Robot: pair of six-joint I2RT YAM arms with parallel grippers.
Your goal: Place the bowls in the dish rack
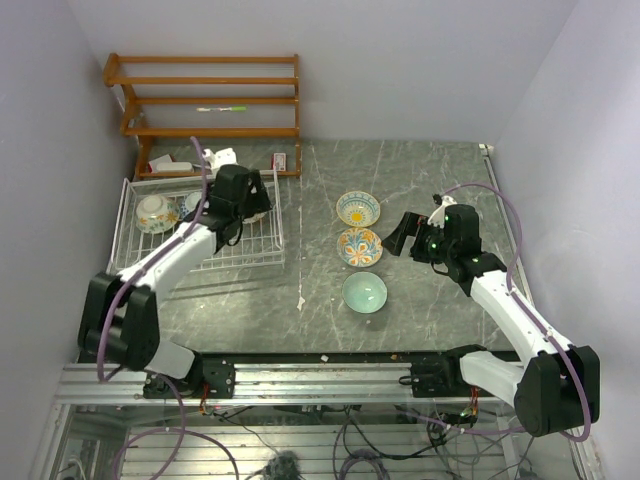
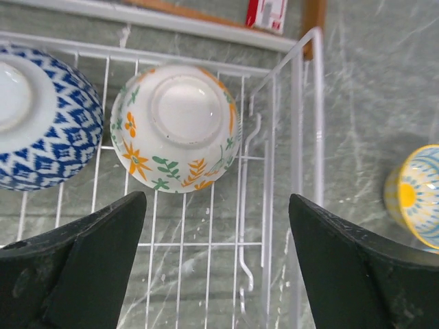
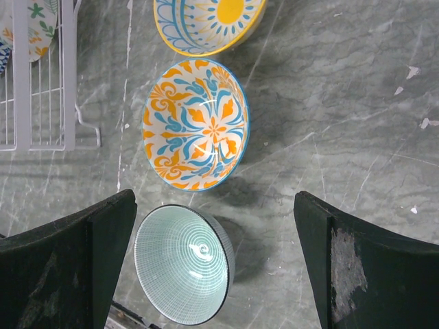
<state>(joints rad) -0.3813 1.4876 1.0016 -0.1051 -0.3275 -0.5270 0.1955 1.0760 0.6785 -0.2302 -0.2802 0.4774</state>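
The white wire dish rack (image 1: pixel 240 256) sits at the left of the table. Two bowls lie upside down in it: an orange-flowered one (image 2: pixel 175 127) and a blue-patterned one (image 2: pixel 41 116). A third bowl (image 1: pixel 155 212) stands at its far left. My left gripper (image 2: pixel 216 199) hangs open over the rack, just short of the orange-flowered bowl, holding nothing. Three bowls stand in a column on the table: yellow-and-blue (image 3: pixel 206 24), orange-and-blue (image 3: pixel 195 123) and pale teal (image 3: pixel 182 264). My right gripper (image 3: pixel 214 199) is open and empty above the table just right of them.
A brown wooden shelf unit (image 1: pixel 205 100) stands against the back wall behind the rack, with small items under it and a red-and-white card (image 2: pixel 266 14) under its right end. Walls close in on the left and right. The rack's right rim (image 2: pixel 307 137) rises between the left gripper and the loose bowls.
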